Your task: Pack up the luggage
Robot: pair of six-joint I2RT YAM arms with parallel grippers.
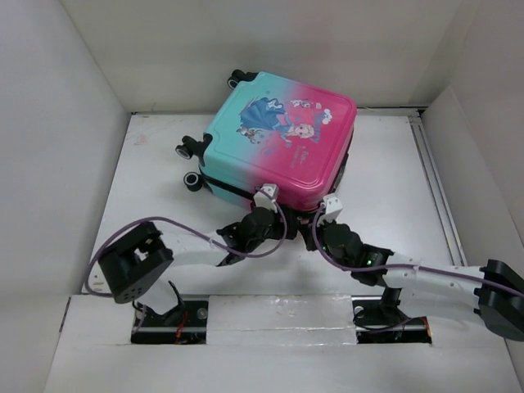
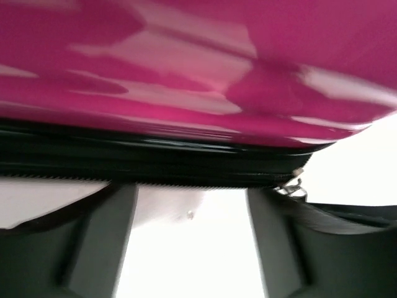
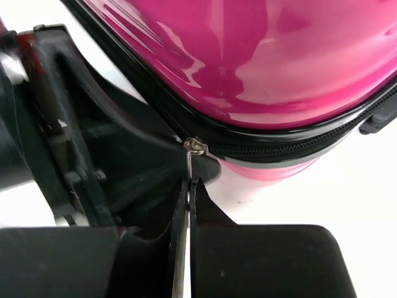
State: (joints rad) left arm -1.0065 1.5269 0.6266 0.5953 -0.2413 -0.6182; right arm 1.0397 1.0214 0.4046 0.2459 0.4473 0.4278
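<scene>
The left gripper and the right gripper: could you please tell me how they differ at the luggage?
The right gripper is shut on the zipper pull; the left gripper is open and holds nothing. The right gripper sits at the near right corner of the luggage, the left gripper nearer the middle of that edge. Both face the black zipper.

White table [image 1: 147,209], white enclosure walls [image 1: 49,123], metal rail [image 1: 433,184] along right edge

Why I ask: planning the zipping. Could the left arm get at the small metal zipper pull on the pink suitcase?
Probably not: the right gripper is shut on the small metal zipper pull, blocking the open left gripper.
</scene>
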